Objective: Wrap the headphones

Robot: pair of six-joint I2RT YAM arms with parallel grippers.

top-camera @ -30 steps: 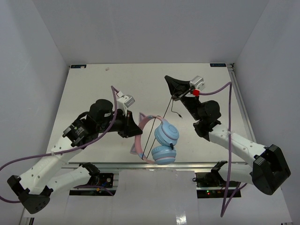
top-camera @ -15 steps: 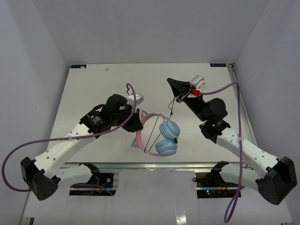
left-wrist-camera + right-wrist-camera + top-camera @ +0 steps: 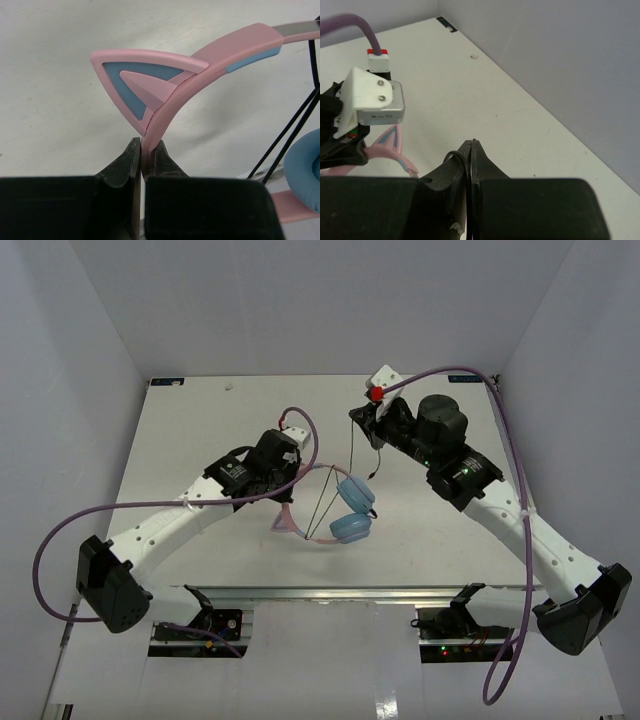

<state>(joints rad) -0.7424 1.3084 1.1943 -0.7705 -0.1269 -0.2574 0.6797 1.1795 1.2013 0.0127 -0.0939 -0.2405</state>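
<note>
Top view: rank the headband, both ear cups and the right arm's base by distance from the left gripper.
1. Headband: clamped in the left gripper itself.
2. Upper ear cup and lower ear cup: just right of it, too close to call.
3. Right arm's base: near-right corner, far beyond.

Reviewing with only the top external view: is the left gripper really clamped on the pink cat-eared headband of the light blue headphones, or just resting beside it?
Observer: Clamped. The left wrist view shows the left gripper pinching the pink cat-eared headband just below one cat ear.
Operator: And the other arm, is it holding anything?
Observer: Yes. In the right wrist view the right gripper is shut on the thin black cord, with a small loop showing beside it.
</note>
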